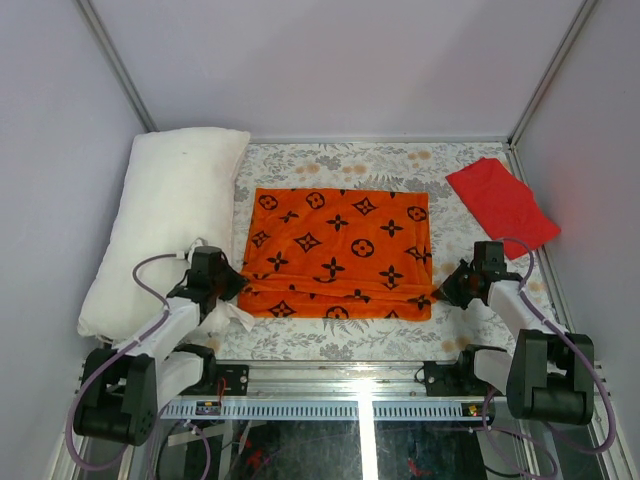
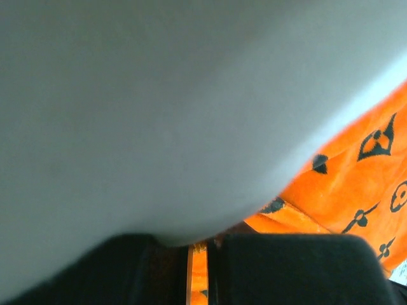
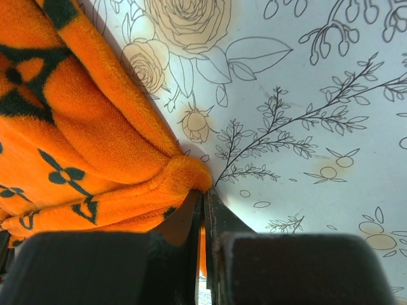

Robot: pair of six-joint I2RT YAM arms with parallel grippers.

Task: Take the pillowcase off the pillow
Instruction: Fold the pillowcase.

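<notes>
The orange pillowcase point(image 1: 340, 252) with black motifs lies flat and folded at its near edge in the middle of the table. The white pillow point(image 1: 165, 220) lies bare beside it along the left wall. My left gripper point(image 1: 238, 285) is shut on the pillowcase's near-left corner. In the left wrist view the pillow point(image 2: 159, 108) fills most of the picture, and orange pillowcase fabric point(image 2: 343, 184) runs between the closed jaws of the gripper point(image 2: 198, 267). My right gripper point(image 1: 445, 290) is shut on the near-right corner. The right wrist view shows the gripper point(image 3: 203, 210) pinching the bunched pillowcase point(image 3: 82, 140).
A floral-patterned covering point(image 1: 330, 340) lies over the table; it also shows in the right wrist view point(image 3: 305, 76). A plain red folded cloth point(image 1: 500, 205) lies at the back right. Grey walls close in the left, back and right sides.
</notes>
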